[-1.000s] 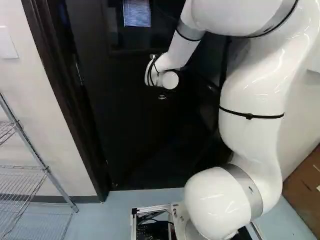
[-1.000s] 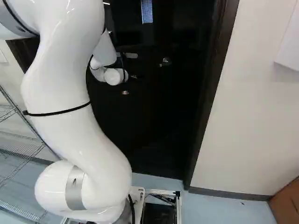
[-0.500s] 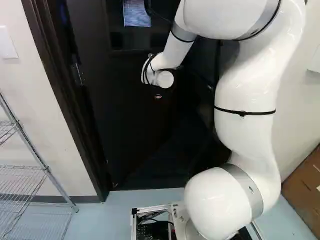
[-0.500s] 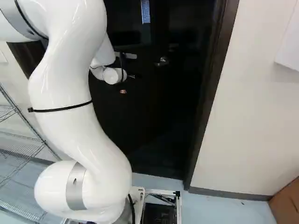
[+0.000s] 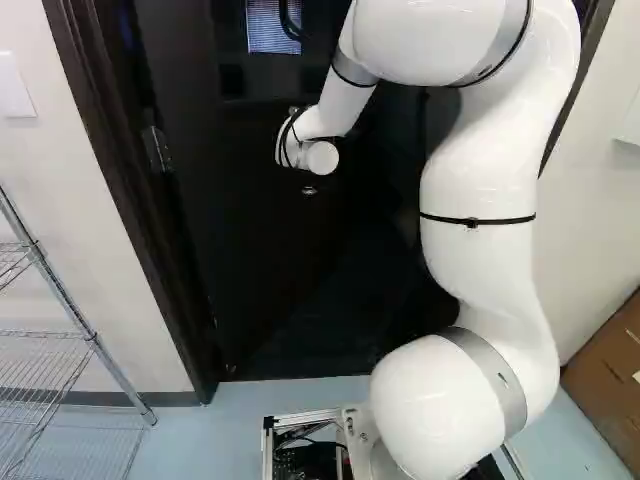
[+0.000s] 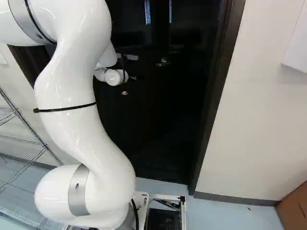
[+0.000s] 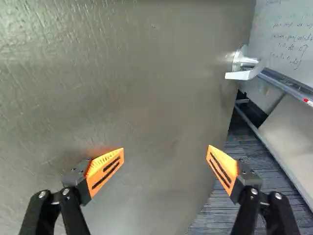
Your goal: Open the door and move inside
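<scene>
My gripper (image 6: 132,77) is a small dark shape at the white wrist's end, against the dark door (image 6: 144,120) in the right base view. In the wrist view the gripper (image 7: 166,151) stands open, its orange pads wide apart with nothing gripped. The door's face (image 7: 146,88) spreads behind both fingers; whether a finger touches it, I cannot tell. The silver lever handle (image 7: 244,71) sits near the door's free edge, away from the fingers on the right finger's side. The door stands ajar, hinged at the left of the left base view (image 5: 157,150).
Past the door's edge are a whiteboard (image 7: 286,34), a pale surface (image 7: 293,132) and carpet (image 7: 230,171). The dark frame (image 6: 218,96) bounds the doorway. A wire rack (image 5: 75,310) stands left of it; brown boxes (image 5: 610,350) lie right of the arm.
The door has swung farther open, its handle shifting left in the right base view. My arm has reached forward and slightly left. The base has not moved.
</scene>
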Robot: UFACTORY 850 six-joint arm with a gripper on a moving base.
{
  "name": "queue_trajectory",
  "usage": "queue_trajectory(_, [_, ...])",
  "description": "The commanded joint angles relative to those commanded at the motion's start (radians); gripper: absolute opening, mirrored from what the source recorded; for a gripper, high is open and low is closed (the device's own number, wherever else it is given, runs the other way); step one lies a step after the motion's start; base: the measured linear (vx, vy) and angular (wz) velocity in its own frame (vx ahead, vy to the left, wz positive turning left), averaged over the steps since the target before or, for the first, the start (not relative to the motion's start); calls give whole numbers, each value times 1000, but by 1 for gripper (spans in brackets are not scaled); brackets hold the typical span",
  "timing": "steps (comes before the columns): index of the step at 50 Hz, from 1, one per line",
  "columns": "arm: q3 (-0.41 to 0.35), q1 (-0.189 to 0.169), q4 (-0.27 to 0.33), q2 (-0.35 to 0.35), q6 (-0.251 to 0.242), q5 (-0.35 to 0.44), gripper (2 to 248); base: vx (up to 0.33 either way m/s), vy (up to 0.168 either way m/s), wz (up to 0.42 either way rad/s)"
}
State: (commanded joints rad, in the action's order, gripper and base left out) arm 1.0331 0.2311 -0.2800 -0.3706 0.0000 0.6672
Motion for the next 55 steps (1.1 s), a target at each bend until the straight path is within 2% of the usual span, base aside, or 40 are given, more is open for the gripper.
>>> queue_trajectory(32, [89,32,0,-73,0,0,247,0,0,0])
queue_trajectory(55, [126,58,0,-102,0,0,247,0,0,0])
